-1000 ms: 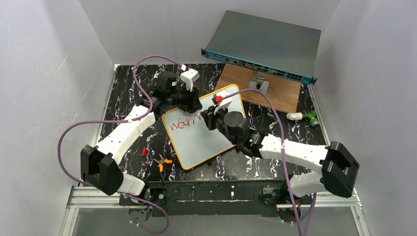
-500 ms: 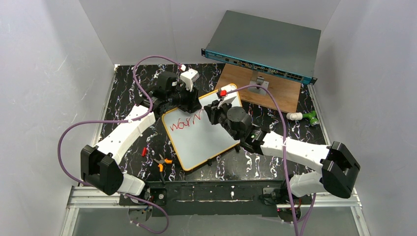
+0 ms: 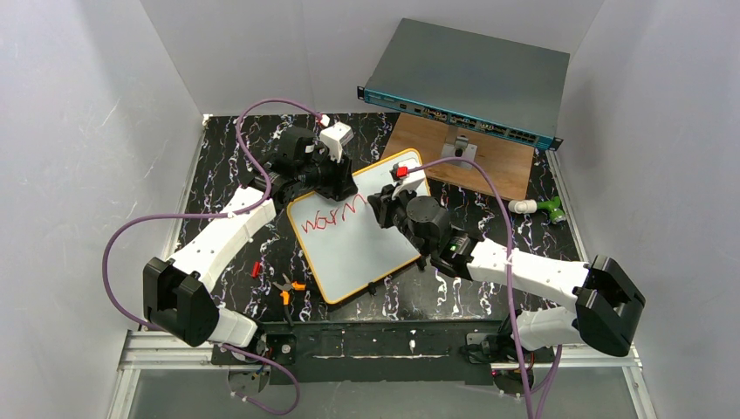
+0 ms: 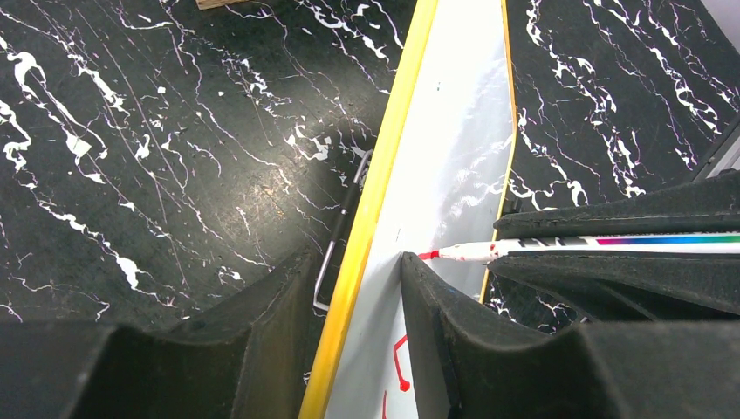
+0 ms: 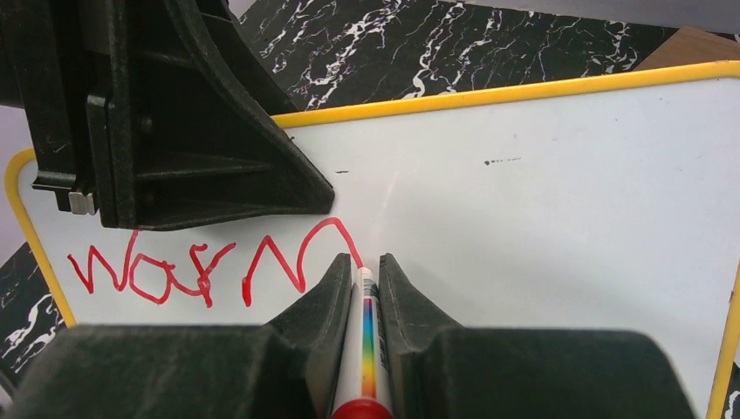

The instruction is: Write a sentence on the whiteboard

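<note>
The whiteboard [image 3: 358, 253], white with an orange-yellow rim, lies tilted on the black marbled table. Red lettering reading "warm" [image 3: 330, 218] runs along its far-left part, and shows in the right wrist view [image 5: 201, 266]. My left gripper [image 3: 343, 186] is shut on the board's far edge; in the left wrist view [image 4: 358, 262] its fingers straddle the yellow rim [image 4: 375, 201]. My right gripper [image 3: 384, 208] is shut on a white marker with a rainbow stripe and red end [image 5: 366, 349]. The marker's tip touches the board at the end of the "m", also visible from the left wrist [image 4: 558, 247].
A grey rack-mount box with a teal front [image 3: 467, 78] stands at the back right, above a wooden board [image 3: 497, 166] with a metal stand [image 3: 460, 148]. Orange-handled pliers [image 3: 286, 288] and a small red piece [image 3: 256, 269] lie left of the whiteboard. A green-and-white object [image 3: 541, 207] lies right.
My right gripper has moved right along the board with the marker, and the last strokes of the "m" have appeared. The left gripper has stayed on the board's edge.
</note>
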You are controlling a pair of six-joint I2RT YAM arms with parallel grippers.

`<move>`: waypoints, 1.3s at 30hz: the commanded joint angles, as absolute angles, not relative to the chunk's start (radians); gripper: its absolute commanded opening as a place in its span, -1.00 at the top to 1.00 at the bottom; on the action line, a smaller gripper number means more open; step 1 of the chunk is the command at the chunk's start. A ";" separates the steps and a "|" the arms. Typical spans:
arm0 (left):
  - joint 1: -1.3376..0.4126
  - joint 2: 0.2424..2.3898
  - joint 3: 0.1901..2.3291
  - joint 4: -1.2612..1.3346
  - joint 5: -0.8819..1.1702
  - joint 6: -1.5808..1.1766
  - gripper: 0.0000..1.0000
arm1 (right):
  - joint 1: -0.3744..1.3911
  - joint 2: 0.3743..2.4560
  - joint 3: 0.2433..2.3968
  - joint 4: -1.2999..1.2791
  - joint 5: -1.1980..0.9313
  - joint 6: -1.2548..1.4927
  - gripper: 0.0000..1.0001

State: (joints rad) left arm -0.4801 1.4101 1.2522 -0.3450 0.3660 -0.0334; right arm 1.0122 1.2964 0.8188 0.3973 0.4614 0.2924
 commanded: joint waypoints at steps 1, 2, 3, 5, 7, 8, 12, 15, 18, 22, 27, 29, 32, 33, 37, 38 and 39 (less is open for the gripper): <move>-0.490 1.356 1.301 -0.313 0.402 -0.020 1.00 | 1.016 1.294 0.805 0.347 0.479 0.301 0.97; -0.489 1.356 1.303 -0.313 0.401 -0.020 1.00 | 1.018 1.293 0.805 0.345 0.479 0.304 0.97; -0.489 1.356 1.303 -0.313 0.401 -0.019 1.00 | 1.020 1.292 0.804 0.342 0.480 0.306 0.97; -0.489 1.357 1.305 -0.312 0.402 -0.020 1.00 | 1.023 1.290 0.804 0.341 0.480 0.307 0.97; -0.490 1.359 1.306 -0.311 0.403 -0.019 1.00 | 1.025 1.288 0.804 0.336 0.482 0.306 0.97; -0.490 1.360 1.305 -0.310 0.403 -0.020 1.00 | 1.025 1.286 0.805 0.332 0.483 0.304 0.97; -0.489 1.362 1.304 -0.307 0.405 -0.021 1.00 | 1.027 1.278 0.810 0.316 0.485 0.305 0.97; -0.490 1.362 1.303 -0.305 0.405 -0.021 1.00 | 1.030 1.264 0.816 0.303 0.493 0.300 0.97; -0.489 1.362 1.302 -0.304 0.406 -0.020 1.00 | 1.032 1.239 0.824 0.298 0.497 0.284 0.97; -0.491 1.349 1.284 -0.298 0.405 -0.019 1.00 | 1.034 1.193 0.833 0.296 0.483 0.258 0.97; -0.492 1.326 1.251 -0.294 0.409 -0.021 1.00 | 1.036 1.117 0.836 0.284 0.461 0.240 0.97; -0.495 1.321 1.246 -0.297 0.406 -0.015 1.00 | 1.038 1.081 0.835 0.270 0.464 0.233 0.97; -0.497 1.315 1.247 -0.302 0.404 -0.008 1.00 | 1.037 1.044 0.824 0.253 0.486 0.208 0.97; -0.499 1.313 1.249 -0.304 0.402 -0.006 1.00 | 1.037 1.029 0.818 0.251 0.496 0.198 0.97; -0.524 1.306 1.259 -0.306 0.389 0.032 1.00 | 1.034 0.990 0.798 0.229 0.515 0.160 0.97; -0.530 1.305 1.261 -0.309 0.386 0.039 1.00 | 1.032 0.981 0.794 0.227 0.517 0.157 0.97; -0.535 1.306 1.262 -0.311 0.386 0.041 1.00 | 1.029 0.975 0.792 0.222 0.521 0.155 0.97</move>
